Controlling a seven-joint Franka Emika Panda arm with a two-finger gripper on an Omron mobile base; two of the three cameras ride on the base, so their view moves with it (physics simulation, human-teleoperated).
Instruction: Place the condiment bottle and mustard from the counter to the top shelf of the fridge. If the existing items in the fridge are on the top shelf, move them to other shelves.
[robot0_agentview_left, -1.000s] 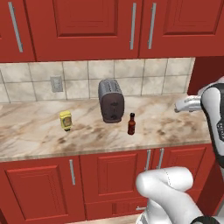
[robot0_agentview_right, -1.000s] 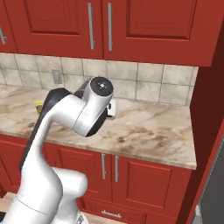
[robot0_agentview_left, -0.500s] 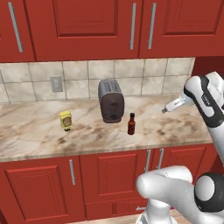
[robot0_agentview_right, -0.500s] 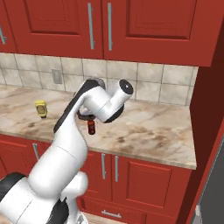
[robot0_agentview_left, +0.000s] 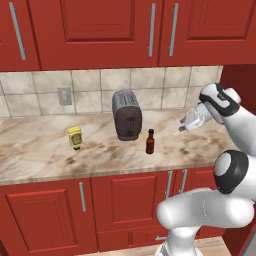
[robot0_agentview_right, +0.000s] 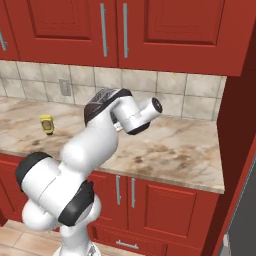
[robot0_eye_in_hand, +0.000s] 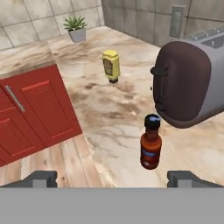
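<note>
The condiment bottle (robot0_agentview_left: 149, 142), small, dark brown with a black cap and blue label, stands upright on the marble counter (robot0_agentview_left: 45, 160) in front of the toaster. In the hand view the bottle (robot0_eye_in_hand: 151, 142) is just ahead of my fingertips (robot0_eye_in_hand: 186, 178). The yellow mustard (robot0_agentview_left: 75, 137) stands further left on the counter, also seen as mustard (robot0_agentview_right: 47, 124) and mustard (robot0_eye_in_hand: 111, 65). My gripper (robot0_agentview_left: 185, 126) hovers above the counter to the right of the bottle, pointing at it. The gripper (robot0_eye_in_hand: 113, 179) is open, with nothing between its fingers.
A dark grey toaster (robot0_agentview_left: 126, 115) stands right behind the bottle, close to it as toaster (robot0_eye_in_hand: 192, 83). A small potted plant (robot0_eye_in_hand: 76, 28) sits at the counter's far end. Red cabinets hang above and below. A tall red panel (robot0_agentview_right: 235, 115) bounds the counter's right end.
The arm has swung its hand leftward from the right edge of the left base view towards the bottle. The bottle, mustard and toaster have not moved.
</note>
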